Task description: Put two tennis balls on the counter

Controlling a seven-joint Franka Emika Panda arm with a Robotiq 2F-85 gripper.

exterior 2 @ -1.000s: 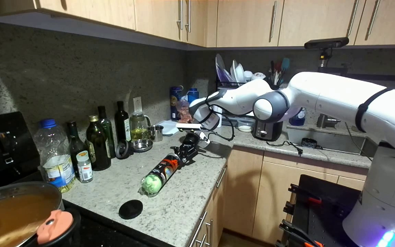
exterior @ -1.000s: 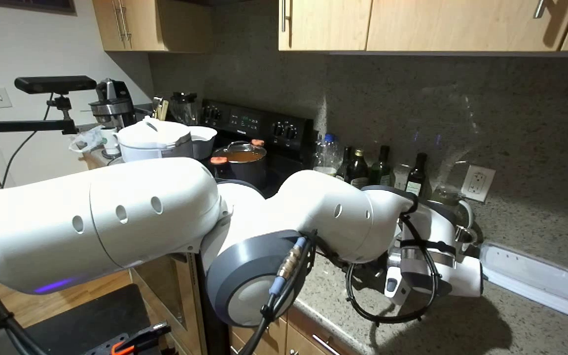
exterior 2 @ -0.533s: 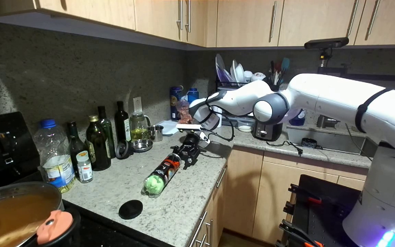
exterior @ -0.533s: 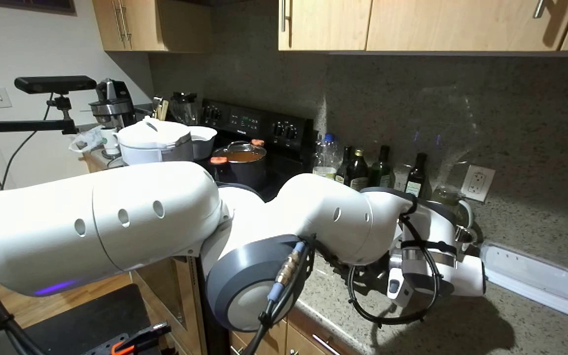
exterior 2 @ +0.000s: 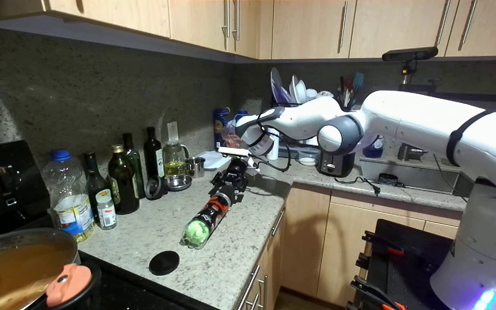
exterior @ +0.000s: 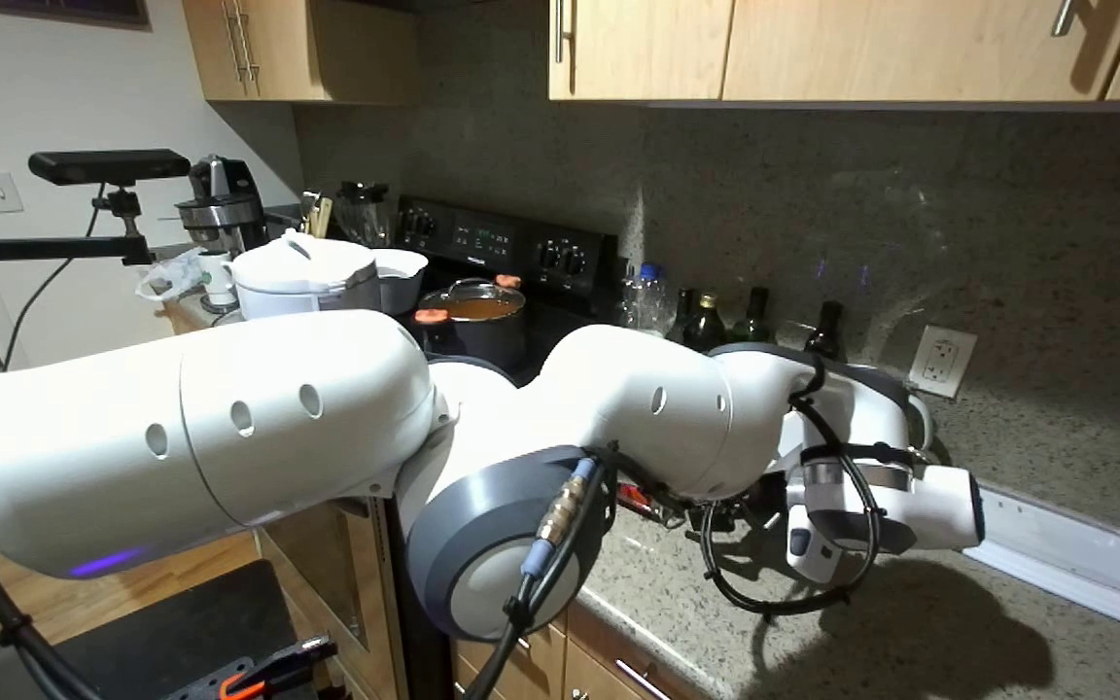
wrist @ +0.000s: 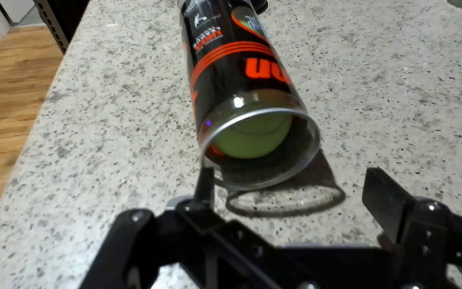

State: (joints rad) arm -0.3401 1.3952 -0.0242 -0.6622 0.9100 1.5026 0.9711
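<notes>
A clear can [exterior 2: 213, 211] with a black and orange label lies on its side on the speckled counter [exterior 2: 239, 245]. One tennis ball [exterior 2: 197, 232] shows through its far end in an exterior view. In the wrist view a yellow-green tennis ball [wrist: 253, 138] sits a little inside the can's uncapped mouth. My gripper [wrist: 289, 176] stands open just before that mouth, its jaws wide apart with nothing between them. The left finger is close beside the rim; whether it touches I cannot tell. An exterior view shows the gripper [exterior 2: 230, 196] at the can's near end.
A black round lid [exterior 2: 164, 262] lies on the counter near the stove. Along the wall stand several dark bottles [exterior 2: 123, 185], a blue-capped plastic bottle [exterior 2: 69, 198] and a glass jug [exterior 2: 175, 159]. A pot [exterior 2: 20, 262] with an orange handle sits on the stove.
The jaws have spread apart. My wrist has risen, and the gripper has tilted and shifted slightly right in an exterior view. The can has slid and turned a little to the right.
</notes>
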